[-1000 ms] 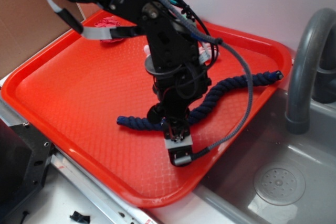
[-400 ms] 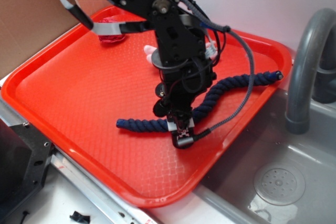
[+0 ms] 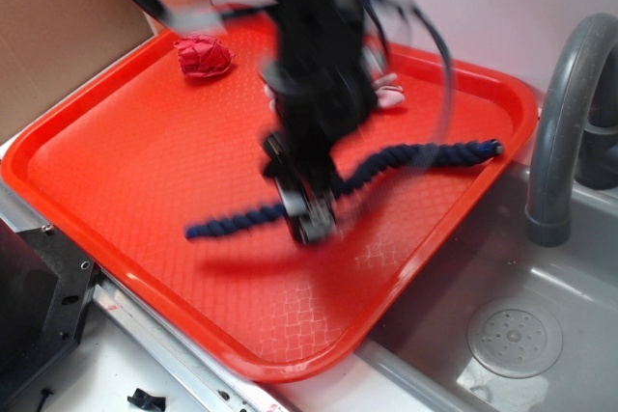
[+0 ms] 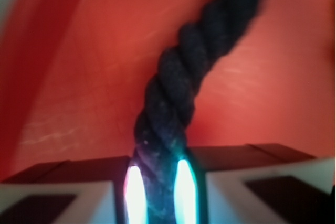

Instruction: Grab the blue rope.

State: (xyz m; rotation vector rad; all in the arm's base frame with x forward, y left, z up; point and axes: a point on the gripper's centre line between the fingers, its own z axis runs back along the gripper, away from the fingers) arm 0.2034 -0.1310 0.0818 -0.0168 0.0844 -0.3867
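The arm comes in from about eleven o'clock and bends down steeply, its dark links and trailing cables smeared with motion blur in the exterior view. The wrist points toward five o'clock, with the gripper [image 3: 307, 219] lowest, close over the surface below. From the wrist camera, the two fingers [image 4: 79, 187] stand side by side at six o'clock, closed snugly on the blue rope [image 4: 173, 108], which fills the narrow gap between them.
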